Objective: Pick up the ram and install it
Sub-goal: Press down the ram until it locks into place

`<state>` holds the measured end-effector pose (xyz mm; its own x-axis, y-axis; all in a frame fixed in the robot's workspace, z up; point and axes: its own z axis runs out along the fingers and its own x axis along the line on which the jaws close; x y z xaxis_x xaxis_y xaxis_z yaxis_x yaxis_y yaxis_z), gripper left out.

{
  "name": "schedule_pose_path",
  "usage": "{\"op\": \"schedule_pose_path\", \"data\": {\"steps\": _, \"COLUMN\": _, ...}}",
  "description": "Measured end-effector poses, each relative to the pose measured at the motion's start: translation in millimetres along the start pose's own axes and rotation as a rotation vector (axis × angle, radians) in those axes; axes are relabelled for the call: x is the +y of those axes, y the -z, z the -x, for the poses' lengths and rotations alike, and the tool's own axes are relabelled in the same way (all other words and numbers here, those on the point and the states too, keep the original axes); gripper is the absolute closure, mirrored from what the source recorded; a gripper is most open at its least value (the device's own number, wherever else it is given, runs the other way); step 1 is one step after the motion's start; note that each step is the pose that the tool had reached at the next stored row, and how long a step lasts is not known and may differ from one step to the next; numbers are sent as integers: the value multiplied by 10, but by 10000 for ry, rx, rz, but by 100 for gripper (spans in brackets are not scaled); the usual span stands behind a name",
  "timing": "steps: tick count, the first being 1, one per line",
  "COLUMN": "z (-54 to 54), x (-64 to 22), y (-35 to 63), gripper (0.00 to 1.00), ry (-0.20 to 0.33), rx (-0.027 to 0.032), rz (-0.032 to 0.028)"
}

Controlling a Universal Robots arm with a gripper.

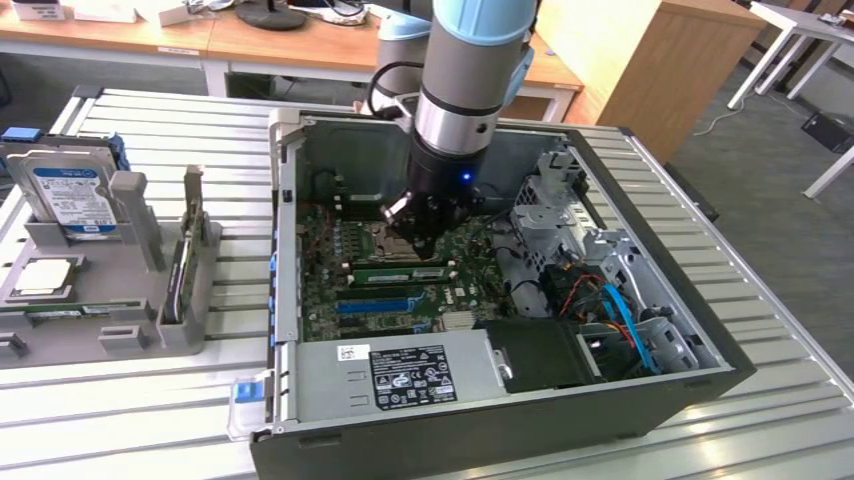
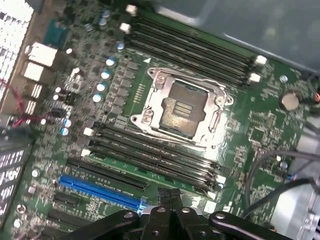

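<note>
The ram (image 1: 396, 272) is a long green stick standing in a memory slot of the motherboard (image 1: 327, 290) inside the open computer case. My gripper (image 1: 424, 250) reaches down into the case, its tip right over the stick's end at the exterior view's right. I cannot tell whether it touches the stick. In the wrist view my gripper (image 2: 170, 196) is shut, its black fingertips (image 2: 164, 195) pressed together with nothing seen between them, just beside the black memory slots (image 2: 155, 155). The processor socket (image 2: 182, 110) lies beyond those slots.
The case walls (image 1: 287, 230) ring the motherboard, with a power supply (image 1: 400, 375) at the front and drive bays and cables (image 1: 601, 290) at the exterior view's right. A grey holder (image 1: 134, 330) outside carries a blue-labelled hard drive (image 1: 67, 195) and a square silver chip (image 1: 40, 278).
</note>
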<state>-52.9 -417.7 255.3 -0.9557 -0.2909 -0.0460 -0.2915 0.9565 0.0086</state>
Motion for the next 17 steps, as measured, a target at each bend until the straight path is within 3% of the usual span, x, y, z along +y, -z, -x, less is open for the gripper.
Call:
{"op": "schedule_pose_path", "data": {"steps": 9, "z": 0, "x": 0, "y": 0, "gripper": 89, "ry": -1448, "rx": -11, "rz": -70}}
{"op": "schedule_pose_path", "data": {"steps": 17, "z": -1, "x": 1, "y": 0, "gripper": 89, "ry": -1484, "rx": 2, "rz": -69}}
